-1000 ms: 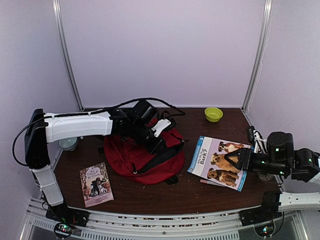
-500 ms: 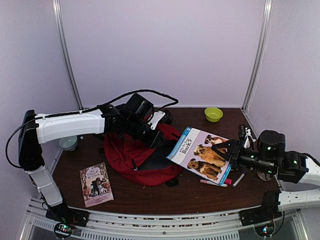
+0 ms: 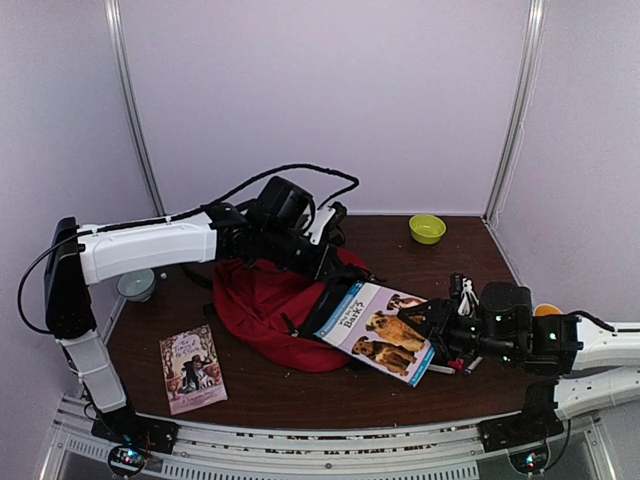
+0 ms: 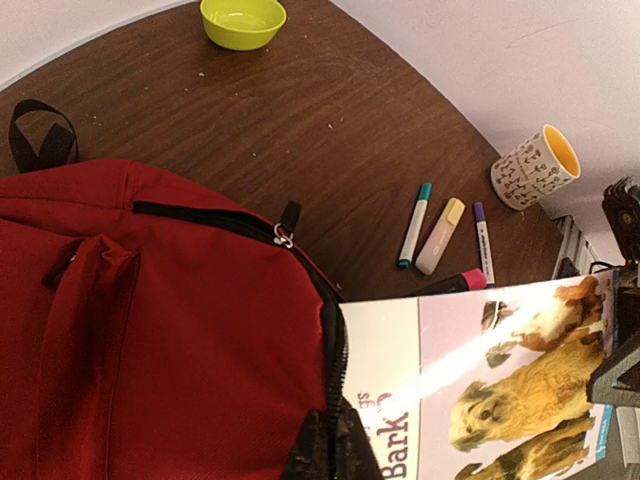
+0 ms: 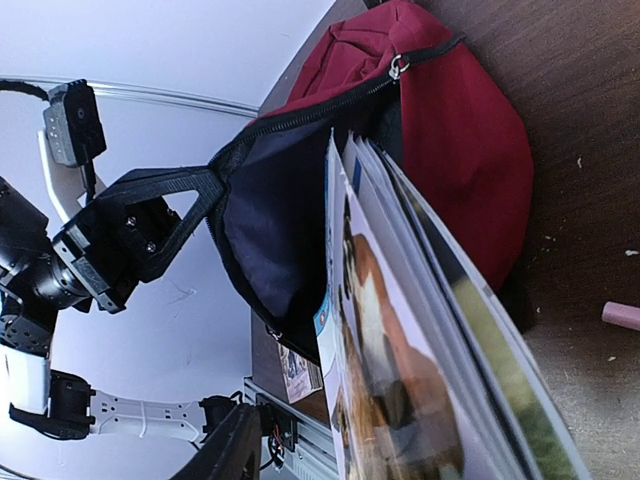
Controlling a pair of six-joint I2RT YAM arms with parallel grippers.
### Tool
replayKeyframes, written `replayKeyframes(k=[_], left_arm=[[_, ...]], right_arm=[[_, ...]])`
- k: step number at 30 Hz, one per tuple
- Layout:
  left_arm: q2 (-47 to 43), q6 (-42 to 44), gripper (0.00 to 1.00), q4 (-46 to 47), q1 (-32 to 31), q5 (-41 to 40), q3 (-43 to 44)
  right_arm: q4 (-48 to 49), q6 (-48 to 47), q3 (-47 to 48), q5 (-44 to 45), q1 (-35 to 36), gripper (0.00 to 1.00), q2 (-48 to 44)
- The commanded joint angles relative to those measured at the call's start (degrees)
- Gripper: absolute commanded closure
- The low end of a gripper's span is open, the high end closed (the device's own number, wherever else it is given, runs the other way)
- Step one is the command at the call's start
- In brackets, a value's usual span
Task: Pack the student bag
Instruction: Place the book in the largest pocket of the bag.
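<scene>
Pinching the zipper rim of the student bag [image 3: 265, 310], the left pincer [image 3: 320, 264] is clamped shut on the fabric and holds the mouth lifted, its dark lining gaping toward the right of the frame; the bag lies on the desk [image 3: 400, 250] just left of centre in the top view. The right pincer [image 3: 432, 322] grips the dog book [image 3: 380, 335] by its right edge, tilted, with the left corner at the bag's mouth and seemingly just inside it. A green bowl [image 3: 427, 228] sits upper right, a small book [image 3: 192, 368] lower left.
</scene>
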Motion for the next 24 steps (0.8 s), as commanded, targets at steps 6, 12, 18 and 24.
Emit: replayKeyframes(k=[6, 12, 18, 24], left_arm=[[-0.07, -0.82, 1.0, 5.31, -0.69, 3.03, 1.61], [-1.16, -0.49, 1.0, 5.29, -2.44, 3.85, 1.35], [-2.94, -0.56, 1.0, 5.57, -3.3, 4.87, 0.94], [-4.14, -0.51, 1.0, 5.53, -3.41, 8.07, 1.28]], right_arm=[[5.31, 0.3, 2.8, 2.46, 0.38, 1.0, 5.59], [8.05, 0.02, 3.81, 4.25, -3.78, 1.0, 9.86], [18.93, 0.42, 4.79, -2.18, -8.07, 1.0, 19.91], [36.28, -0.86, 5.37, -8.78, -12.07, 1.0, 31.3]])
